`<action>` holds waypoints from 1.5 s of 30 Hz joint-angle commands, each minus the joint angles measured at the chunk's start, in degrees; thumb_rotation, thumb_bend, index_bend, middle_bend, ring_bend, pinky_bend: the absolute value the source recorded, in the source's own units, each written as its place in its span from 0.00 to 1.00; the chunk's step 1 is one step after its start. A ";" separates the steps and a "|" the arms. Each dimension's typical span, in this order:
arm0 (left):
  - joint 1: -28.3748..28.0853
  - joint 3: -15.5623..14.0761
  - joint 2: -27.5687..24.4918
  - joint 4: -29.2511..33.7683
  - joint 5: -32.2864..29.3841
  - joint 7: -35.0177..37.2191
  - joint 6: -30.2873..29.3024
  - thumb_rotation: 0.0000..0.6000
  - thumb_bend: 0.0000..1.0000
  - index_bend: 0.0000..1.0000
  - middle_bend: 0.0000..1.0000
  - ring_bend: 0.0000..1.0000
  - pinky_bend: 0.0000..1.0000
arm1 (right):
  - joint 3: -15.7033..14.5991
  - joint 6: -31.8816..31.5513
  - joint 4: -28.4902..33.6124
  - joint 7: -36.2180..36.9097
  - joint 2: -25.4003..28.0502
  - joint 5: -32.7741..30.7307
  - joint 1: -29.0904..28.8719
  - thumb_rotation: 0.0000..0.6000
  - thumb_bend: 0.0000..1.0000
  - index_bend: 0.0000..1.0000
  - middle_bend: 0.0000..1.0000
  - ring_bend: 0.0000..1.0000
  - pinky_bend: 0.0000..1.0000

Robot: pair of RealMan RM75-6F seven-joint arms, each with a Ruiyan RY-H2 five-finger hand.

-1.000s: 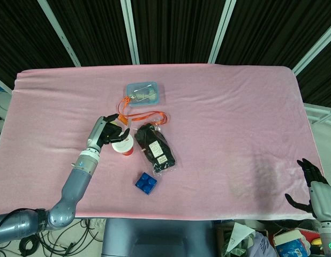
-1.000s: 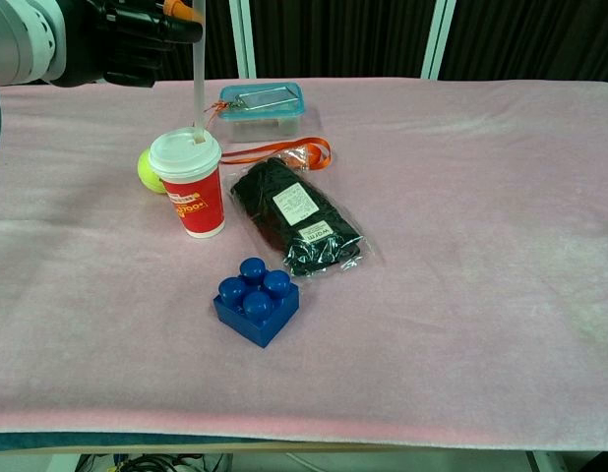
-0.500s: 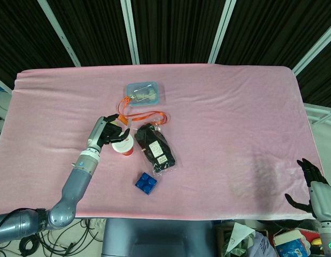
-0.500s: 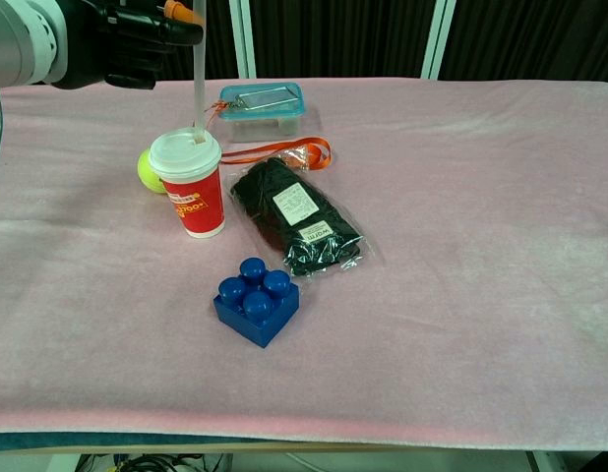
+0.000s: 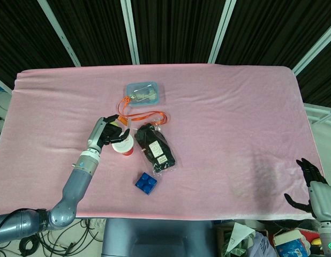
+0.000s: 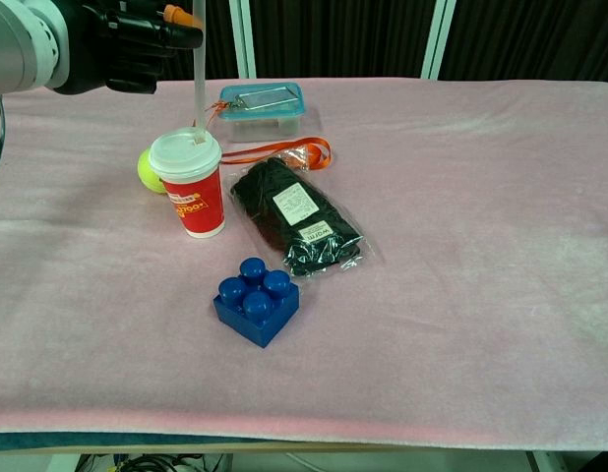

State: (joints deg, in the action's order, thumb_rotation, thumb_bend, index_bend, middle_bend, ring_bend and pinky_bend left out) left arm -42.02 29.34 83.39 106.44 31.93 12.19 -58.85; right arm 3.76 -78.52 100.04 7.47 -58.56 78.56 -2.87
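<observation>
A red paper cup with a white lid stood upright on the pink table, a straw rising from it, and behind it a clear blue-lidded box had on top a small metal item too small to identify. The left hand was at the straw's upper part with fingers curled; whether it pinched the straw could not be told, and a yellow ball was half hidden behind the cup. The right hand rested off the table's near corner, fingers apart and empty, partly cut off by the frame edge.
</observation>
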 commanded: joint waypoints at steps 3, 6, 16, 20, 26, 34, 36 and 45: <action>0.15 -0.42 0.38 -0.58 0.66 0.20 0.21 1.00 0.38 0.58 1.00 1.00 1.00 | 0.00 -0.01 -0.06 0.10 0.00 0.02 0.01 1.00 0.18 0.00 0.00 0.00 0.17; 0.27 -0.78 0.70 -0.98 1.55 0.21 0.13 1.00 0.35 0.57 1.00 1.00 1.00 | -0.02 0.05 -0.02 0.18 0.02 -0.01 0.01 1.00 0.18 0.00 0.00 0.00 0.17; 1.08 -1.31 0.91 -1.70 3.70 0.73 -0.19 1.00 0.25 0.51 1.00 1.00 1.00 | 0.00 0.03 0.01 0.21 0.00 -0.04 0.00 1.00 0.18 0.00 0.00 0.00 0.17; 1.44 -1.52 0.78 -1.72 4.15 0.82 -0.16 1.00 0.25 0.51 1.00 1.00 1.00 | 0.04 -0.11 0.03 0.22 -0.03 -0.01 0.04 1.00 0.18 0.00 0.00 0.00 0.17; 1.96 -1.49 0.45 -1.52 4.64 1.12 -0.24 1.00 0.25 0.50 1.00 1.00 1.00 | 0.03 -0.15 0.03 0.18 -0.04 0.02 0.05 1.00 0.18 0.00 0.00 0.00 0.17; 3.71 -1.57 -2.00 1.09 10.20 0.71 -2.31 1.00 0.21 0.46 1.00 0.99 1.00 | 0.06 -0.02 -0.03 0.21 0.03 -0.11 0.02 1.00 0.18 0.00 0.00 0.00 0.17; 4.56 -3.13 -3.45 1.85 15.11 -1.35 -3.93 1.00 0.18 0.43 0.98 0.94 0.95 | 0.05 -0.05 -0.11 0.15 0.02 -0.02 0.00 1.00 0.18 0.00 0.00 0.00 0.17; 11.52 -15.06 -11.56 0.63 38.65 -16.44 -15.59 1.00 0.10 0.21 0.18 0.16 0.24 | -0.10 -0.09 -0.28 -0.67 0.00 0.14 -0.02 1.00 0.18 0.00 0.00 0.00 0.17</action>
State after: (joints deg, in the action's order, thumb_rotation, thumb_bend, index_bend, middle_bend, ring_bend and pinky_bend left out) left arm -34.47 20.02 75.92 107.64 62.57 2.39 -68.69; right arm 3.66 -78.58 99.78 6.85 -58.56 78.66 -2.89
